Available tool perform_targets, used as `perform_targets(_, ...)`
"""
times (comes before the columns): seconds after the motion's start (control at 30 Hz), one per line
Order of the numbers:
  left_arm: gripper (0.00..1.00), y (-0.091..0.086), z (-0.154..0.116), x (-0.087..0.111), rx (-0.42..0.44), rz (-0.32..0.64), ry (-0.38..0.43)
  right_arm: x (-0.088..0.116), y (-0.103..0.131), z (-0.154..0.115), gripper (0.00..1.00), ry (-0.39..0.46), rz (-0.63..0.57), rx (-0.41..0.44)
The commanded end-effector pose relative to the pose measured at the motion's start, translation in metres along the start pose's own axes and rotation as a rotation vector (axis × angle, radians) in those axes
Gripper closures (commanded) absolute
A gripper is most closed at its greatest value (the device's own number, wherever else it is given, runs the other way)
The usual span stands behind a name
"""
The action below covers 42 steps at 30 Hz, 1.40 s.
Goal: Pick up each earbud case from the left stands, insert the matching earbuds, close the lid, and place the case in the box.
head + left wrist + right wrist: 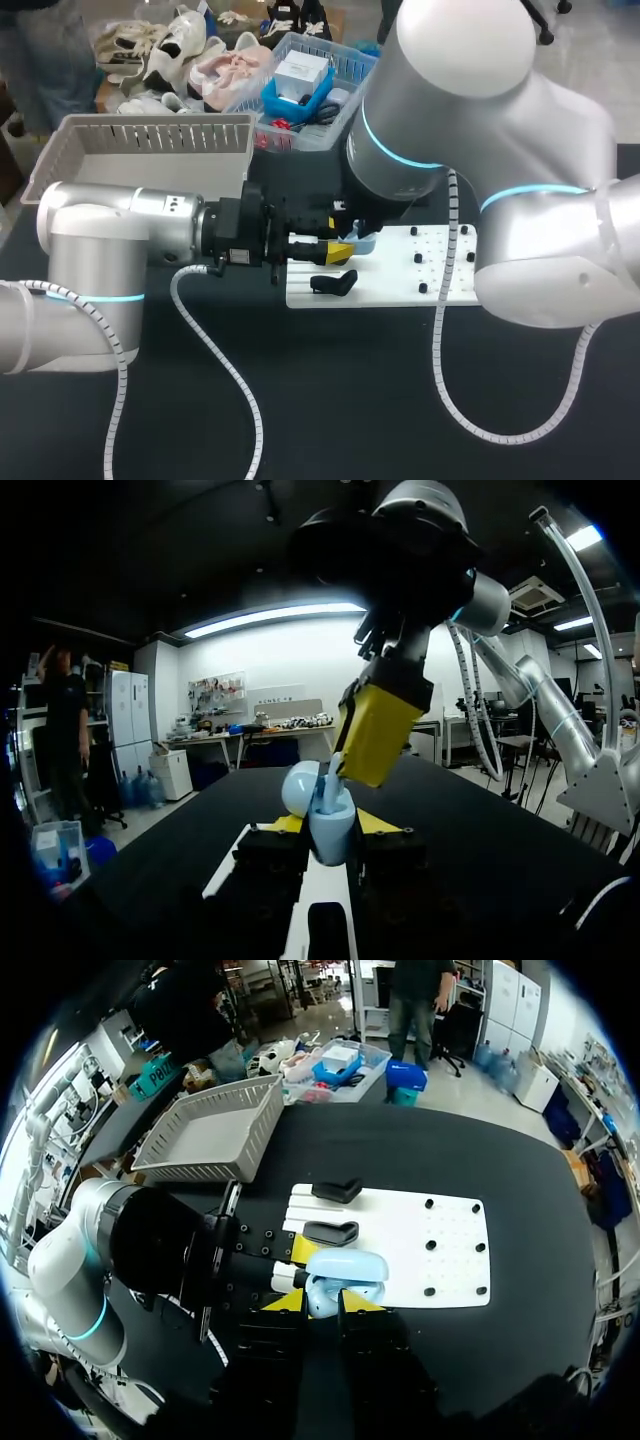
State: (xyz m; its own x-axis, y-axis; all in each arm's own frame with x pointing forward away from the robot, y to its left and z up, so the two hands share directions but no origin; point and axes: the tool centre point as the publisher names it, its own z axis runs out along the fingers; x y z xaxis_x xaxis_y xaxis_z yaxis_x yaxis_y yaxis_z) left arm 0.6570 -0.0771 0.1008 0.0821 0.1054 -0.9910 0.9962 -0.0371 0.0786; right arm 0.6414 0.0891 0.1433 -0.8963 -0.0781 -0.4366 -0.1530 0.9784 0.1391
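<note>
Clamped between left pincer (330, 823) tips: open pale-blue earbud case (345, 1272), by white board (440, 1230); right pincer (322, 1302) above, grip unclear.

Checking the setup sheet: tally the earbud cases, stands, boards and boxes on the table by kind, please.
light blue earbud case: 1
black stands: 2
white board: 1
grey box: 1
Total: 5

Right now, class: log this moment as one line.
left gripper: shut on open earbud case | right gripper: directly above the case
</note>
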Motion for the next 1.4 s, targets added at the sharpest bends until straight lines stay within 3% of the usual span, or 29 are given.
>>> perform_targets(0.03, 1.00, -0.0016, 0.0001, -0.0002, -0.006, 0.002, 0.000, -0.0006, -0.0011, 0.0002, 1.00, 0.001, 0.001, -0.007)
perform_targets(1.0, 1.00, -0.0016, 0.0001, -0.0002, -0.006, 0.002, 0.000, -0.0009, -0.0026, 0.0047, 1.00, 0.014, -0.004, -0.015)
perform_targets(1.1, 1.00, -0.0016, 0.0001, -0.0002, -0.006, 0.002, 0.000, -0.0012, -0.0025, 0.0051, 0.90, 0.012, -0.004, -0.013)
perform_targets(1.23, 1.00, -0.0016, 0.0001, -0.0002, -0.006, 0.002, 0.000, -0.0014, -0.0022, 0.0052, 0.86, 0.008, -0.007, -0.010)
perform_targets(1.3, 1.00, -0.0016, 0.0001, -0.0002, -0.006, 0.002, 0.000, -0.0015, -0.0021, 0.0051, 0.76, 0.006, -0.008, -0.008)
perform_targets(1.4, 1.00, -0.0016, 0.0001, -0.0002, -0.006, 0.002, 0.000, -0.0014, -0.0018, 0.0045, 0.69, 0.004, -0.010, -0.005)
